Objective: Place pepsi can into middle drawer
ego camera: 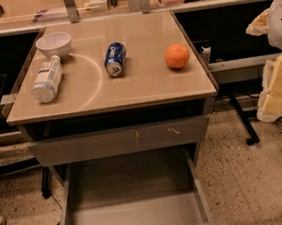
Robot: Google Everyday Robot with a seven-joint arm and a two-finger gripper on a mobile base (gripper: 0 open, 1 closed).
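Observation:
The pepsi can (116, 59), blue with white lettering and silver ends, lies on its side near the middle of the tan cabinet top (143, 84). The middle drawer (137, 218) is pulled out wide open below, at the bottom of the view; its flat grey floor holds nothing. My gripper is in view. Its white rounded housing and yellow fingers show at the right edge, well right of the can.
An orange (177, 56) sits right of the can. A white bottle (47, 80) lies at the left, with a white bowl (53, 44) behind it. A grey drawer front with pale scratches (119, 140) sits above the open drawer. My gripper's yellow foam fingers hang at the right.

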